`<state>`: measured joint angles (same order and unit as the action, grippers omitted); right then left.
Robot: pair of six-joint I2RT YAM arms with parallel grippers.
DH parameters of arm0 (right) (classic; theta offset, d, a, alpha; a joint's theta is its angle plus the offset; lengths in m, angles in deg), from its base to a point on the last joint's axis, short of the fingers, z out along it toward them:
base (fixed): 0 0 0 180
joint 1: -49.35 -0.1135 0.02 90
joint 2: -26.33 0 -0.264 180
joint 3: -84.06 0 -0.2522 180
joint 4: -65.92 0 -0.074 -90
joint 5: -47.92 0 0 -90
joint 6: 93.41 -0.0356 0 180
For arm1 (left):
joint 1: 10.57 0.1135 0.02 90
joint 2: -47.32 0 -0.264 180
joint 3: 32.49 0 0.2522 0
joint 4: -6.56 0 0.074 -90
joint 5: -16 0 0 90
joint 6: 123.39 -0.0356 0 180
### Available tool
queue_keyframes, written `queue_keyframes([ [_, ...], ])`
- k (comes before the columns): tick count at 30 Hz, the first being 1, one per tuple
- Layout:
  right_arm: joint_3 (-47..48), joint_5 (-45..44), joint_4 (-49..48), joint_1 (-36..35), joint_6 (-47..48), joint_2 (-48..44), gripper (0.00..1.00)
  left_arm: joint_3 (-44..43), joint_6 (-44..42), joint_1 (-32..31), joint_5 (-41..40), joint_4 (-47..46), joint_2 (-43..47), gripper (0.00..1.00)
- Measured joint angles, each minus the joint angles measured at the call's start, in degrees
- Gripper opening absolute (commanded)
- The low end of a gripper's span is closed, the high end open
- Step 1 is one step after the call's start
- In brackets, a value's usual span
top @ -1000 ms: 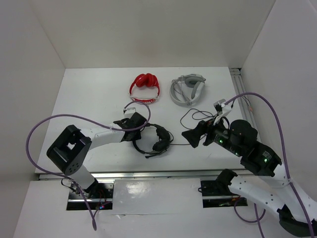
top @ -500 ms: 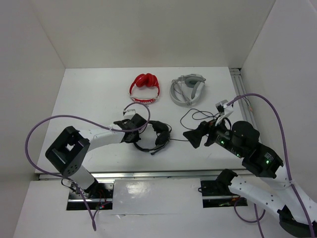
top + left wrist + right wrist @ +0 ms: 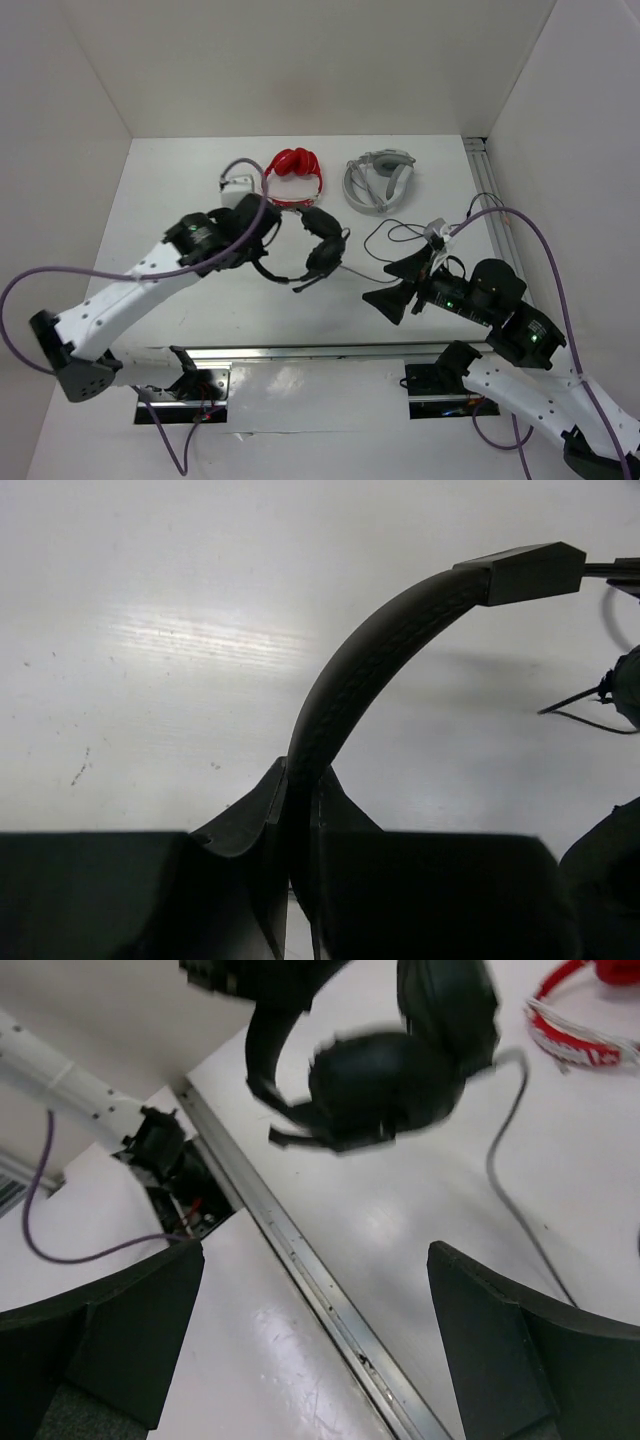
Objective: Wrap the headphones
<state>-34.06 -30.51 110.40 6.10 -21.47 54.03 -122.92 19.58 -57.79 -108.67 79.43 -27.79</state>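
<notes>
Here the left gripper (image 3: 300, 798) pinches the headphones (image 3: 320, 245) by their headband (image 3: 372, 658); the right gripper (image 3: 385, 288) stands wide open, empty.

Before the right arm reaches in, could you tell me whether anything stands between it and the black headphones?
Nothing visible does. The right gripper, jaws open, faces the black headphones, held by the left gripper shut on their headband. Only their own cable runs through the gap; the red headphones sit farther back.
</notes>
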Motion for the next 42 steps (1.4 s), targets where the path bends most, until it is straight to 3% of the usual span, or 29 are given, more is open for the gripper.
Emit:
queue_keyframes([
  [4,-3.04,6.38,-6.19,0.0,1.57,-3.37,1.0,-12.24,-1.92,1.57,-0.59,6.84,6.45,0.0],
  [9,-3.39,6.03,-13.4,0.0,2.38,-2.34,1.0,-23.93,-5.4,5.46,-0.83,13.53,10.88,0.0],
  [16,-4.24,6.27,-26.51,0.0,4.98,9.03,1.0,-30.4,-10.6,7.58,3.23,18.93,11.96,0.0],
  [24,-4.37,5.97,-34.71,0.02,7.93,23.54,0.99,-34.25,-13.75,8.79,8.24,20.65,10.97,0.0],
  [26,-4.68,5.99,-37.53,0.04,8.13,25.51,0.89,-34.45,-13.99,8.81,9.55,20.79,11.19,0.0],
  [31,-8.26,4.96,-43.87,0.09,8.22,28.3,0.3,-35.63,-13.7,8.83,11.43,20.92,12.0,0.0],
  [42,-15.61,5.97,-51.41,0.39,6.91,30.51,0.38,-47.67,-12.02,8.85,11.52,18.69,14.69,0.0],
])
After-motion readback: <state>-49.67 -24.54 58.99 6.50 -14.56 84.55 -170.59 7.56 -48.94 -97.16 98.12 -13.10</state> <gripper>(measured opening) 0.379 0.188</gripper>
